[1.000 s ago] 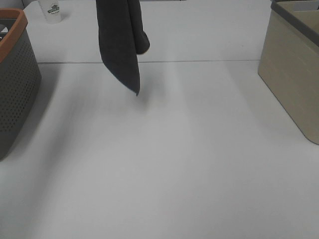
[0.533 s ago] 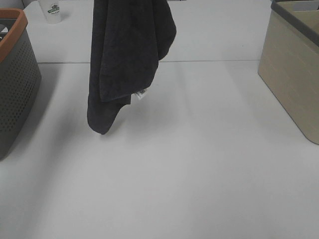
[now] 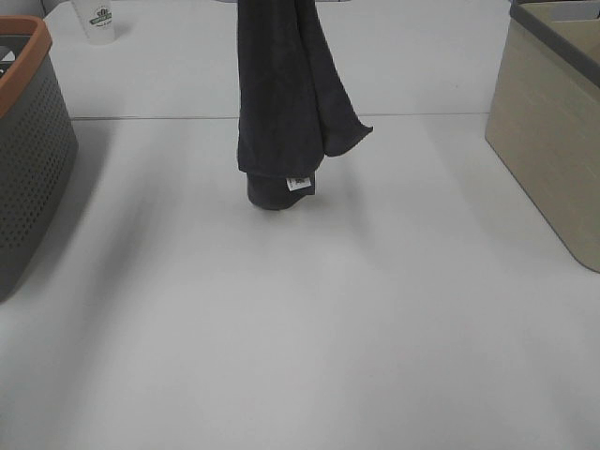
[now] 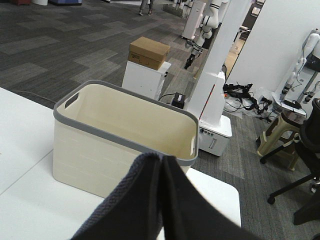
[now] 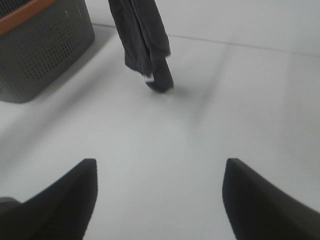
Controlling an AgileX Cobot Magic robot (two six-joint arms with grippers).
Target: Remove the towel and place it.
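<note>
Towel [image 3: 281, 103] clamped in L hand [image 4: 161, 200], btwn grey basket [image 3: 33, 159], beige basket [image 3: 548, 141]; R hand [image 5: 160, 195] apart.

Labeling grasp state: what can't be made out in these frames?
Left gripper: above the high view's top edge; covered by the towel in the left wrist view.
Towel's bottom end touching the table or not: unclear in the high view.
Tag print: too small.
Cup: cropped by the top edge.
</note>
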